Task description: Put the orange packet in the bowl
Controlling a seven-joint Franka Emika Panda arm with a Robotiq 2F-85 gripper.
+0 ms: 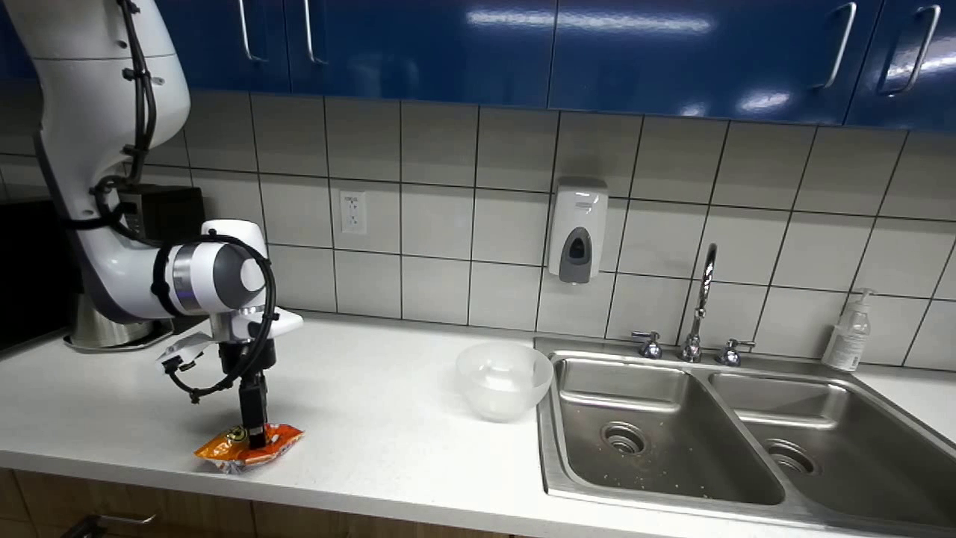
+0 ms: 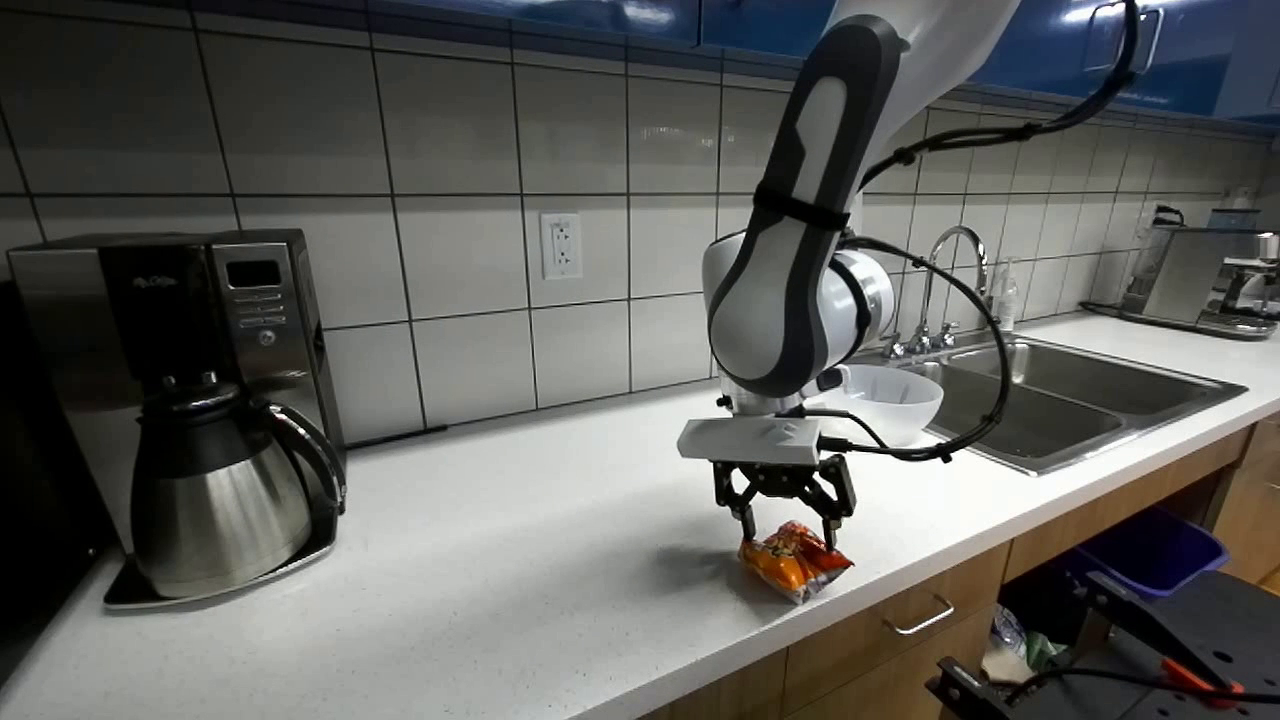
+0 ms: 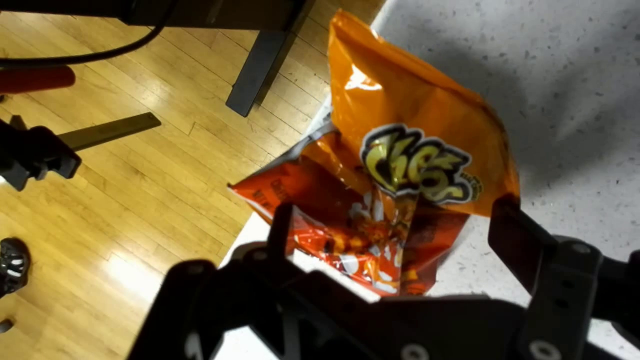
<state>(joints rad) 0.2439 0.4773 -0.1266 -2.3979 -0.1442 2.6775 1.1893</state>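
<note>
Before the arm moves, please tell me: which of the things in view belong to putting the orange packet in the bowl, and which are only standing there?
For the job:
orange packet
gripper, jaws apart at the packet
bowl, where the packet should go

Not part of it:
coffee maker
carafe
sink
pump bottle
wall-mounted soap dispenser

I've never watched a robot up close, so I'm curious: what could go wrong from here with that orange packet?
The orange packet lies near the front edge of the counter, so a slip might send it to the floor. It also looks shiny and crumpled, so the claw, down at it, might slip off or squash it. And the bowl stands close beside the sink, so a poorly aimed release could land there instead.
</note>
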